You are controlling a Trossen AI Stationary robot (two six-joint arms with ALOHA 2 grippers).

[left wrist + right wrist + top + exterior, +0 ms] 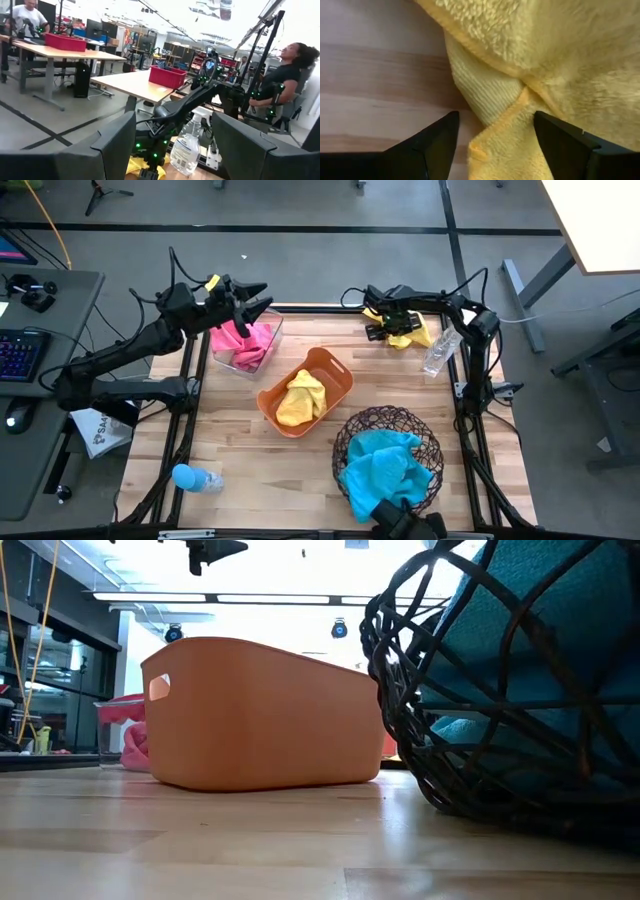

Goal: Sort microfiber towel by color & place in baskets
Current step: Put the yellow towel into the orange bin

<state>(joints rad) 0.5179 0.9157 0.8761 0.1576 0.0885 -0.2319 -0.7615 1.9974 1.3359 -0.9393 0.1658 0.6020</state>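
Straddling a yellow towel (pixel 520 105) on the table (pixel 240 450), the right gripper (pixel 495 140) stands open, gripping nothing (left gripper (pixel 255 302), also open, hovers over the pink-filled bin (pixel 272 345)).

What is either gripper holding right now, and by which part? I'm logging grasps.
Nothing is held. The right gripper is open, straddling a fold of the yellow towel on the table; the left gripper is open and empty above the clear bin.

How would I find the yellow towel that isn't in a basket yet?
Look at the wooden table from above and go to its far right corner. There, beside a clear bottle, the right claw sits over a loose yellow towel. The other yellow towels lie inside the orange tub; this one lies on bare wood.
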